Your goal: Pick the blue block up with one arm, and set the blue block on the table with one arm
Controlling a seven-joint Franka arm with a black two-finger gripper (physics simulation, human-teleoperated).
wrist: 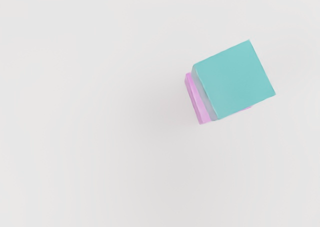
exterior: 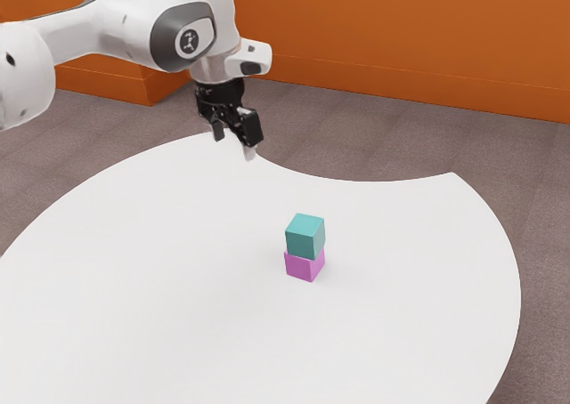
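While the end effector (exterior: pixel 233 141) gapes, smooth blue block (exterior: pixel 305 236) atop pink cube (exterior: pixel 304 266), curved white table (exterior: pixel 178 270)

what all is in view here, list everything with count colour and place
blue block: one, teal-blue, stacked on the purple block
purple block: one, pinkish purple, on the table directly under the blue block
table: one, white, under the blocks, with a curved edge
floor: one, grey-brown, around and below the table
wall: count unclear, orange, behind the table in the exterior view
arm: one, white with dark grey and black parts, coming in from the exterior view's upper left
gripper: one, black with a pale fingertip, at the arm's end, open and away from both blocks
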